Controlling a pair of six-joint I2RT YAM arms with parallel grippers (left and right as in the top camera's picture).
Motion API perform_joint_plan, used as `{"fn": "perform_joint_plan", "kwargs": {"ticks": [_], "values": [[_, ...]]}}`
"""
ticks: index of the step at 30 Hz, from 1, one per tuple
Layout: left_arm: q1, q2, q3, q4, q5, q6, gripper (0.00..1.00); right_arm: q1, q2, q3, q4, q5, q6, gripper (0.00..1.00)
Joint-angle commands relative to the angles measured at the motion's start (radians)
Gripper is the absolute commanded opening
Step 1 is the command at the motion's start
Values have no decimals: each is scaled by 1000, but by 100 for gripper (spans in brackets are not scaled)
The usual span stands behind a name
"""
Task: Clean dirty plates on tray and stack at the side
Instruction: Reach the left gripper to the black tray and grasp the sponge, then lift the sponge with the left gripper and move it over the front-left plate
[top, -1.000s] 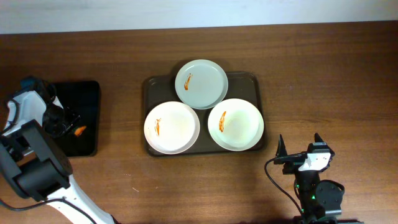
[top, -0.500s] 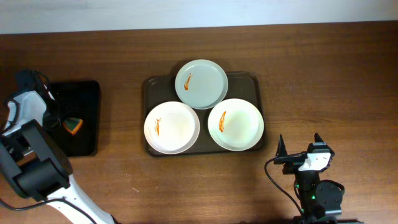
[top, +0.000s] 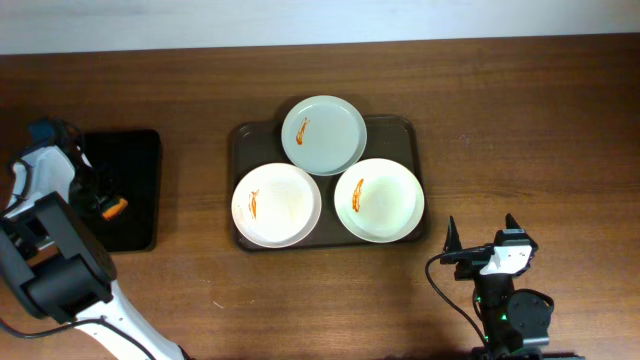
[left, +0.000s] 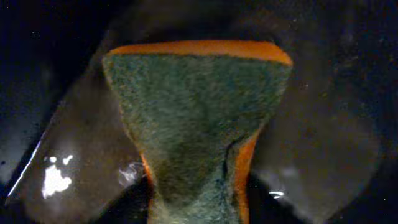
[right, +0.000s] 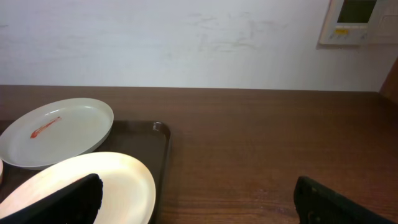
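The dark brown tray (top: 395, 135) sits mid-table with three plates on it, each with an orange-red smear. They are a pale grey-green plate (top: 323, 134) at the back, a white plate (top: 277, 204) front left and a cream plate (top: 379, 199) front right. My left gripper (top: 104, 206) is part open around a green-and-orange sponge (left: 199, 118) over the small black tray (top: 135, 160), far left of the plates. My right gripper (top: 480, 243) is open and empty near the front edge, right of the cream plate (right: 93, 186).
In the right wrist view, the grey-green plate (right: 56, 130) and the brown tray's rim (right: 160, 146) lie to the left, with bare wooden table to the right. A white wall runs behind the table.
My left gripper has shifted slightly left over the black tray with the sponge, which has turned in view. The right arm and the plates have not moved.
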Motion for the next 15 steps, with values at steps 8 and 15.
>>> {"fn": "perform_joint_plan", "kwargs": {"ticks": [8, 15], "values": [[-2, 11, 15, 50, -62, 0, 44, -7, -7, -7, -4, 16, -6, 98], [-2, -75, 167, -129, 94, 0, 0, -7, -7, -7, -4, 16, -6, 98]]}}
